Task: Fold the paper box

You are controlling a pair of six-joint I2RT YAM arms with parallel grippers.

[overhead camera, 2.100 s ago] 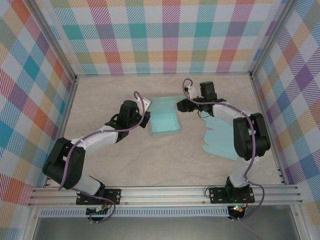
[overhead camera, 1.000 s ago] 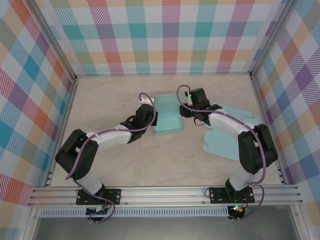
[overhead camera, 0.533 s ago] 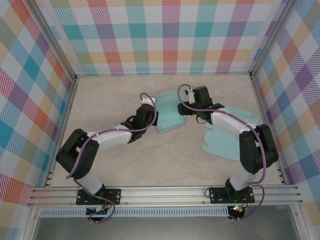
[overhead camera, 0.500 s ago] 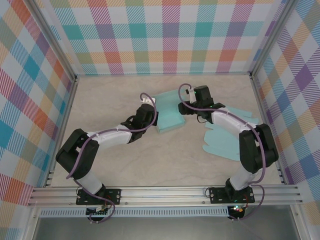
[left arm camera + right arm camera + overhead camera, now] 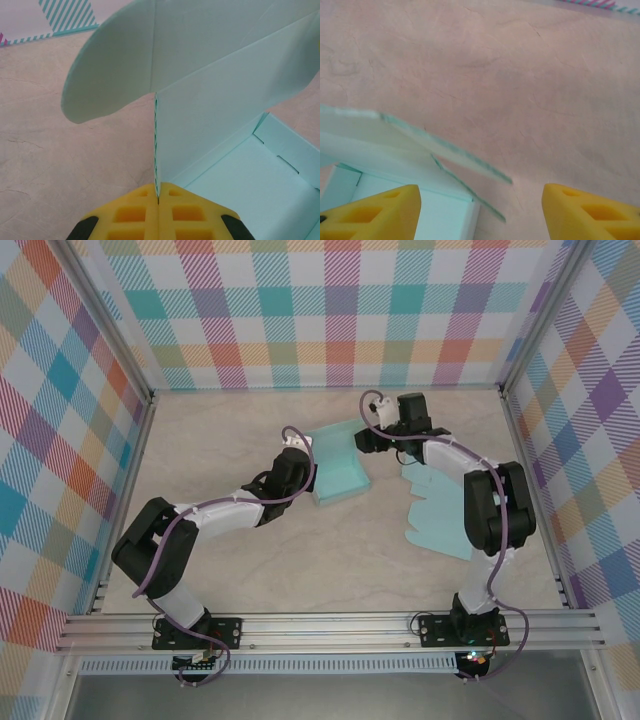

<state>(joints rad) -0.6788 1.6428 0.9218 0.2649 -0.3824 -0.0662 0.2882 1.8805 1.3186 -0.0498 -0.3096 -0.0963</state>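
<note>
From above: paper box point(image 5: 335, 468) mid-worktop point(image 5: 230, 430), towards the far edge, with left gripper point(image 5: 304, 473) at its left wall and right gripper point(image 5: 362, 440) beside its far right corner. Left wrist: pinched tight on an upright box wall. Right wrist: spread wide, gripping nothing, box flaps low left.

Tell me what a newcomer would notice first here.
The half-folded teal paper box at the table's centre, both arms reaching in on it. The left gripper has its jaws shut on an upright wall of the box, while the right gripper hangs open-jawed at its far right corner. Flat teal sheets lie to the right.
</note>
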